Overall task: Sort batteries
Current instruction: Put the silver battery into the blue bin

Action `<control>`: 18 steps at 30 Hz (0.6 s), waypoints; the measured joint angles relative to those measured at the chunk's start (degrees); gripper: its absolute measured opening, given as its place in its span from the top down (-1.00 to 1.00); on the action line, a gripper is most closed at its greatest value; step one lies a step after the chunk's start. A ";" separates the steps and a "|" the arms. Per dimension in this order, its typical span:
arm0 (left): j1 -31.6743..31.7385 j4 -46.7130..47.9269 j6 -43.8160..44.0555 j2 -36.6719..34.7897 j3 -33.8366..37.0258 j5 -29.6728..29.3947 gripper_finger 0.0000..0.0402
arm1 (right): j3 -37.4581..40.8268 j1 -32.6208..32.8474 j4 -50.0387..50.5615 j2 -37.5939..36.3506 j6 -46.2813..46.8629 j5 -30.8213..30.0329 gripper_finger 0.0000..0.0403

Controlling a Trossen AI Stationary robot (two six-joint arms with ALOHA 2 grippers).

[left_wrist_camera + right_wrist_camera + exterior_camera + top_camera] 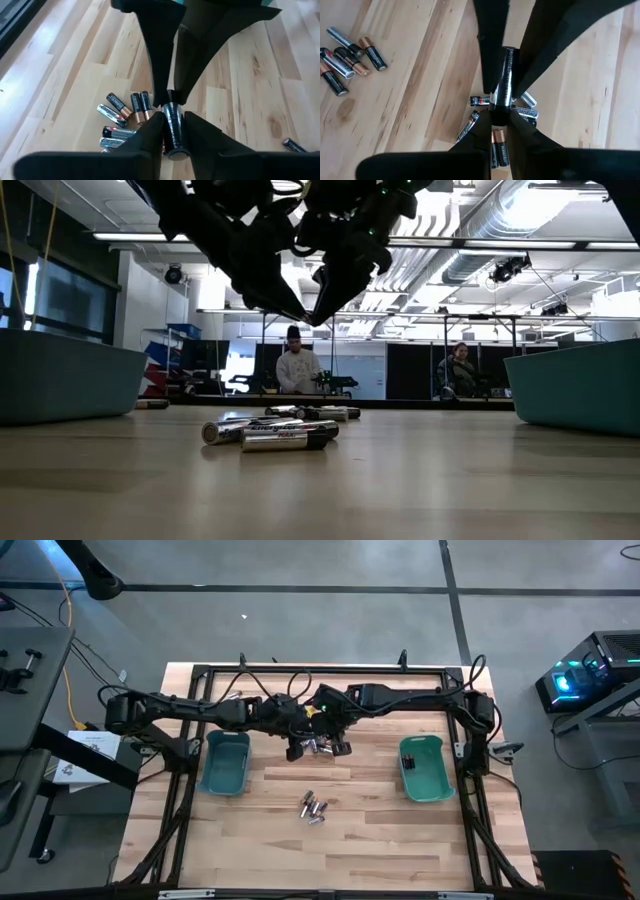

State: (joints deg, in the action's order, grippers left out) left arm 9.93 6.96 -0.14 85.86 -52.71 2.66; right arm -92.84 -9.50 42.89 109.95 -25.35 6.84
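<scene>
Overhead, both tools' tips blur into dark arms near the table's middle. Up close, left tool point(172, 125) clenches one battery and right tool point(501, 112) sits shut beside it, above loose batteries point(350, 57).

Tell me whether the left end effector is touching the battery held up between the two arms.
Touching. In the left wrist view, the left end effector has both fingers pressed against the sides of the battery, with no gap; the right end effector sits shut beside it.

One camera looks straight down on the pale wooden plank surface point(400, 840). Another sits level at surface height, facing the room. Both wrist cameras look closely down, sharing the small cylindrical batteries point(122, 107).
</scene>
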 joint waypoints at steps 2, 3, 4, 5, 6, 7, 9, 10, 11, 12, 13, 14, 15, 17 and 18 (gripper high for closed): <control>0.04 0.00 0.11 0.00 0.00 -0.04 0.79 | 0.00 0.00 -0.01 0.00 0.03 -0.17 0.93; 0.07 0.02 0.62 0.00 0.00 -0.06 0.80 | 0.00 -0.02 -0.02 0.00 0.01 -0.18 0.93; 0.05 0.02 1.03 0.00 0.00 -0.05 0.80 | 0.00 -0.01 -0.02 0.00 0.01 -0.17 0.93; 0.01 0.07 1.39 0.00 0.00 -0.02 0.80 | 0.00 0.00 -0.01 0.00 0.02 -0.14 0.93; 0.00 0.12 1.73 0.00 0.00 -0.02 0.80 | 0.00 0.02 -0.04 0.00 0.08 -0.13 0.93; -0.04 0.19 2.32 -0.02 0.00 -0.02 0.80 | 0.00 0.02 -0.16 0.00 0.53 -0.11 0.93; -0.17 0.46 3.38 -0.07 0.00 0.00 0.80 | 0.00 0.00 -0.45 0.00 2.22 0.11 0.90; -0.24 0.67 4.04 -0.11 0.00 0.02 0.80 | 0.02 0.02 -0.65 0.00 3.36 0.15 0.87; -0.38 1.18 4.97 -0.47 0.00 0.03 0.80 | 0.02 0.02 -0.80 0.00 4.35 0.19 0.83; -0.60 1.82 6.00 -0.80 -0.01 -0.21 0.80 | 0.02 0.00 -1.12 0.00 5.40 0.17 0.78; -0.92 2.53 7.05 -1.26 -0.02 -0.86 0.80 | 0.02 -0.15 -1.26 -0.04 6.51 0.16 0.71; -1.28 3.81 8.19 -1.94 -0.06 -2.09 0.80 | 0.02 -0.47 -1.16 -0.26 7.71 0.32 0.63; -1.73 5.92 9.30 -2.77 -0.01 -3.77 0.80 | 0.02 -0.92 -0.76 -0.44 8.93 0.39 0.55; -2.79 9.47 12.09 -5.08 0.07 -7.85 0.80 | 0.02 -2.32 -0.63 -1.52 10.60 0.72 0.39; -3.54 11.74 13.84 -6.55 0.07 -10.09 0.80 | 0.00 -2.96 -0.41 -2.04 11.53 0.84 0.32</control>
State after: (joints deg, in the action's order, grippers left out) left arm 6.40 18.70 13.70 79.32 -52.64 -7.44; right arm -92.84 -12.46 42.48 107.91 -13.82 7.67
